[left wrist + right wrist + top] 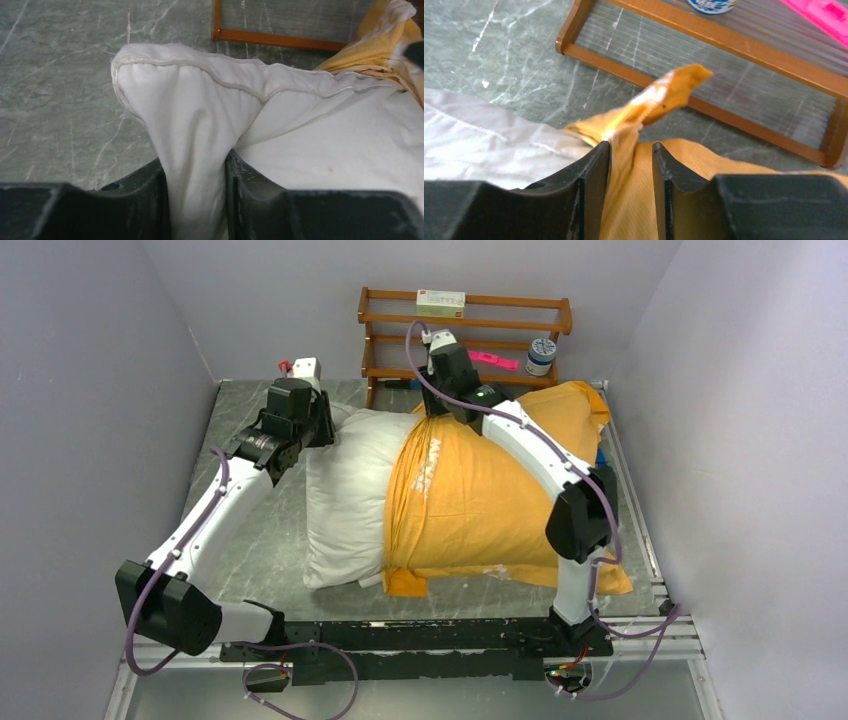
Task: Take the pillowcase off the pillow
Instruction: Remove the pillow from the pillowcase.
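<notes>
Covering the right half of the pillow (345, 490), the pillowcase (470, 500) lay in the middle of the counter (265, 575), with its open end facing the left edge. The right gripper (630, 150) was opening around a small bunch of the orange cloth near the far edge. The left gripper (196, 167) squeezed the pillow's white far-left corner. A wooden rack (465, 302) stood just behind them. The orange bunch looked loose, so a hard pull could make it slip out. If the white corner slipped instead, the whole pillow might slide along with its cover.
</notes>
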Controlling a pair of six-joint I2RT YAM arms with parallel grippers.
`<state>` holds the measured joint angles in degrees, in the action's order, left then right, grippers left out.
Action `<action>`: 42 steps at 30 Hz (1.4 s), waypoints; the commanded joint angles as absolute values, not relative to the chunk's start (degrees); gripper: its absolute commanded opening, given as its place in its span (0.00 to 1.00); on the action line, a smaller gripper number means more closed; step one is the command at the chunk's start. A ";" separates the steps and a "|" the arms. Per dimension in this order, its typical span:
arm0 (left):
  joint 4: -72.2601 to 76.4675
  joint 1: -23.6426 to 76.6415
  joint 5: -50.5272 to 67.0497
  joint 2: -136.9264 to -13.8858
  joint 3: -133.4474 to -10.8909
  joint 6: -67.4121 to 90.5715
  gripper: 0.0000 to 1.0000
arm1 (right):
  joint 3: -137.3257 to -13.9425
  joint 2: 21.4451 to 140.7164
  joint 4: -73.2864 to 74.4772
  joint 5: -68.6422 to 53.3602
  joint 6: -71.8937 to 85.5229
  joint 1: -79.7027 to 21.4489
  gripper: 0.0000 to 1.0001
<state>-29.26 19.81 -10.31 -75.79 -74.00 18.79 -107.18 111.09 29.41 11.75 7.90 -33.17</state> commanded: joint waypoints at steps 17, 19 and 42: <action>-36.36 19.07 1.40 -51.24 -68.14 12.02 0.95 | -80.41 77.11 24.64 21.29 13.27 -47.32 0.82; -38.17 19.07 3.96 -48.96 -66.33 12.35 0.96 | -77.22 75.23 25.22 22.69 15.31 -50.32 0.83; -38.35 19.07 17.55 -34.45 -43.84 22.71 0.96 | -60.64 78.21 19.42 42.76 34.91 -78.74 0.86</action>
<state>-40.97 19.11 16.21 -34.74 -45.30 20.29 -61.60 75.70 24.38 38.94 32.88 -78.72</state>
